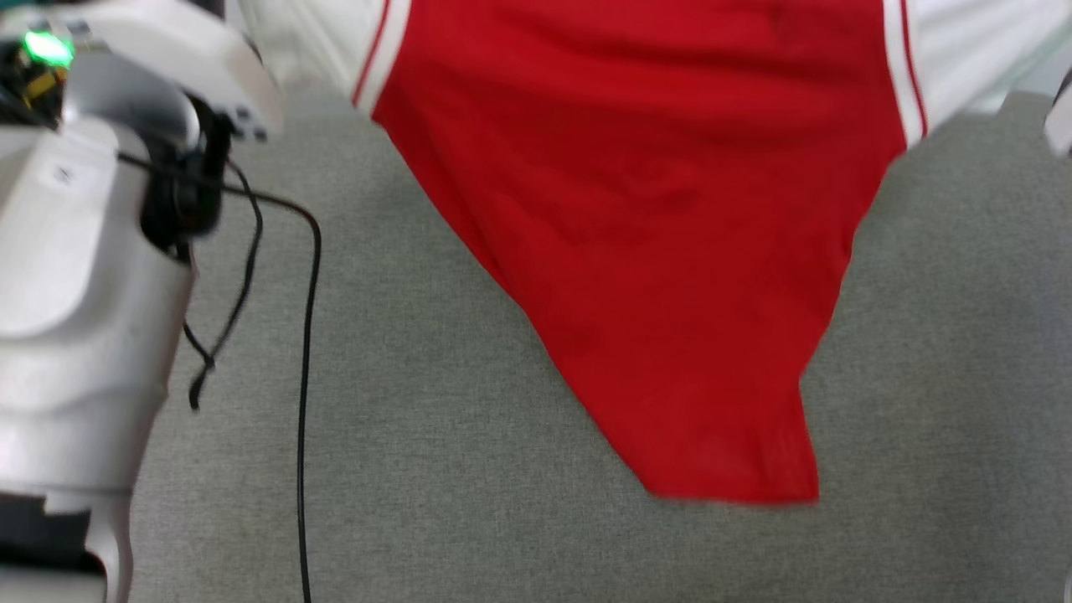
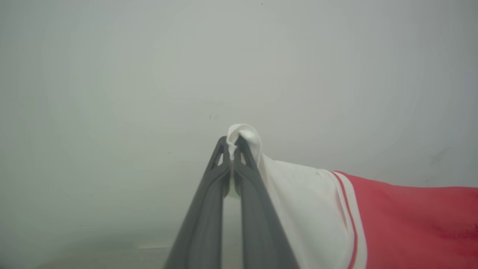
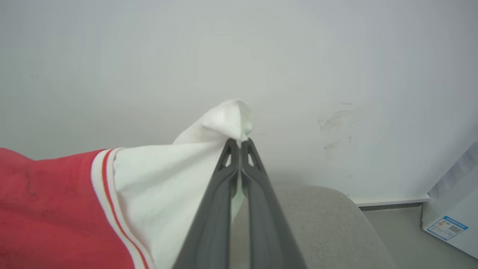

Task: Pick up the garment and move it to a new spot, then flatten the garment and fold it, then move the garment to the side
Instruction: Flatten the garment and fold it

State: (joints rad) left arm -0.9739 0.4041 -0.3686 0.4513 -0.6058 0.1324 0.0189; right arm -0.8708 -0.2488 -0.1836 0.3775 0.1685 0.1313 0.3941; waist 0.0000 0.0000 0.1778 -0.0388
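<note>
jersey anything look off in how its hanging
The jersey hangs skewed: its red body tapers to one low corner instead of a level hem. Left claw and right claw each pinch a white sleeve tip.

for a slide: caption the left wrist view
White sleeve of the garment pinched in the shut left gripper

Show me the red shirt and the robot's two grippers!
red shirt (image 1: 670,251): head view, middle of its red body.
left gripper (image 2: 231,144): left wrist view, between the fingertips pinching a white sleeve.
right gripper (image 3: 239,142): right wrist view, between the fingertips pinching the other white sleeve.
</note>
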